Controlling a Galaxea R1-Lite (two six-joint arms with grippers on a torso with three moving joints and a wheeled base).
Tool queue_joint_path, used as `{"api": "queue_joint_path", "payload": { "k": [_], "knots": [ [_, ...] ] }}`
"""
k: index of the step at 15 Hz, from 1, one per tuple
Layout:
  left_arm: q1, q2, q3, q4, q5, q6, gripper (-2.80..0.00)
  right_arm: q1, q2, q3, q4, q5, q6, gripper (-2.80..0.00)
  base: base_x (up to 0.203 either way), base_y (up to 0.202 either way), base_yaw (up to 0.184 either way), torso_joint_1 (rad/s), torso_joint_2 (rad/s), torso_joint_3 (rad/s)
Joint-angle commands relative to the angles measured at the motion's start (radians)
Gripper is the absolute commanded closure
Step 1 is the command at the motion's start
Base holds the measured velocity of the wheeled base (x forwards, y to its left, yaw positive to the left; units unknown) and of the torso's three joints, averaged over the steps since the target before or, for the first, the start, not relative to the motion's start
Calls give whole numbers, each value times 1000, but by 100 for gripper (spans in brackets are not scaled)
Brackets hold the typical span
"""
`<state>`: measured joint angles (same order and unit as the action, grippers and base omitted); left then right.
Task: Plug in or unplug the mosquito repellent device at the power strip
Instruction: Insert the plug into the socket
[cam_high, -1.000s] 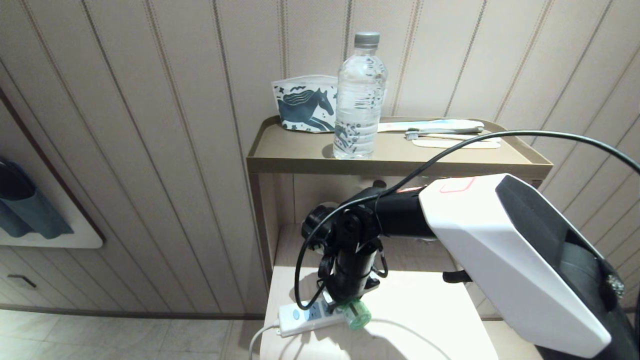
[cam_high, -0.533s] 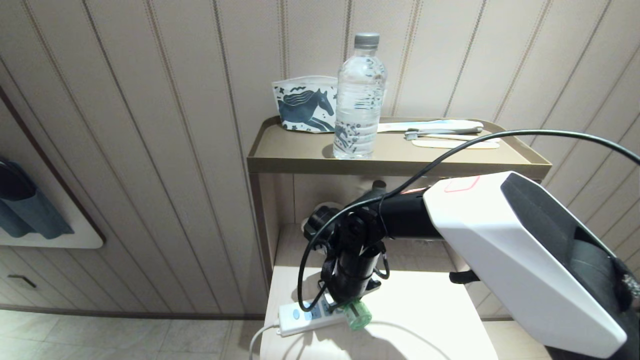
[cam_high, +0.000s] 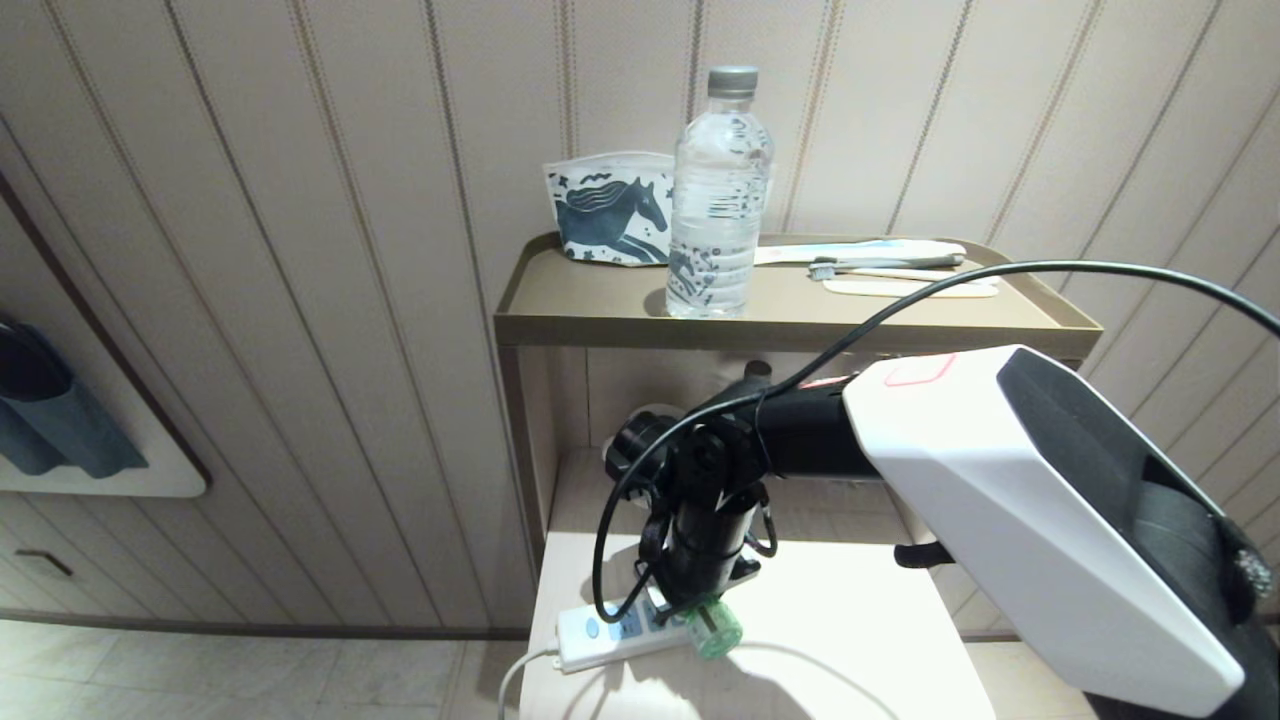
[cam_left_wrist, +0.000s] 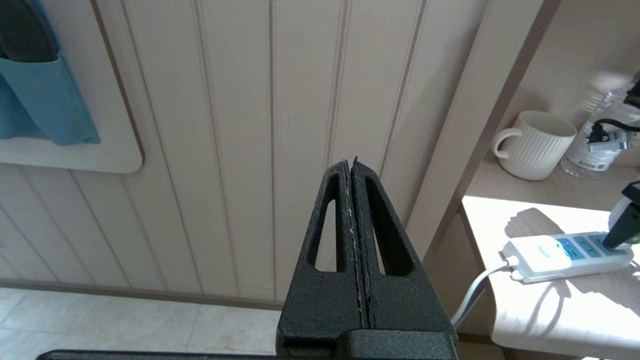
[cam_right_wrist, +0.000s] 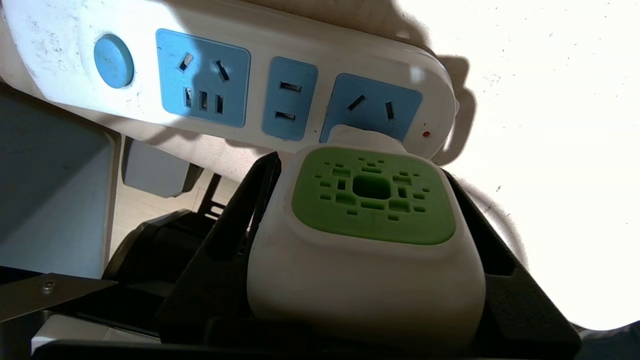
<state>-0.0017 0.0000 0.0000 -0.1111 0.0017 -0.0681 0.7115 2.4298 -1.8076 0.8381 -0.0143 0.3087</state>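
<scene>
Right gripper (cam_right_wrist: 367, 250) clamped on the mosquito repellent device (cam_right_wrist: 370, 235), one black finger on each side of its white body, green vented top facing the wrist camera. Device sits at the far end of the power strip (cam_right_wrist: 240, 95), away from the blue button (cam_right_wrist: 114, 61), touching the end socket panel; strip lies on the pale bench (cam_high: 850, 640) with its white cord (cam_high: 515, 675) trailing off the edge. Left gripper (cam_left_wrist: 354, 170) pressed fully together, empty, off beside the bench facing the panelled wall (cam_left_wrist: 225, 125).
</scene>
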Motion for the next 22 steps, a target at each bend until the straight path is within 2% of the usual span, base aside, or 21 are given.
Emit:
{"api": "queue_joint_path", "payload": {
  "k": [1,9,22],
  "knots": [
    [0,1,0,-1,0,-1,0,0,8,13,4,0,3,0,0,0,0,0,0,0],
    [0,1,0,-1,0,-1,0,-4,-3,86,-58,2,25,0,0,0,0,0,0,0],
    [0,0,0,-1,0,-1,0,-8,-14,114,-60,-32,31,0,0,0,0,0,0,0]
  ]
}}
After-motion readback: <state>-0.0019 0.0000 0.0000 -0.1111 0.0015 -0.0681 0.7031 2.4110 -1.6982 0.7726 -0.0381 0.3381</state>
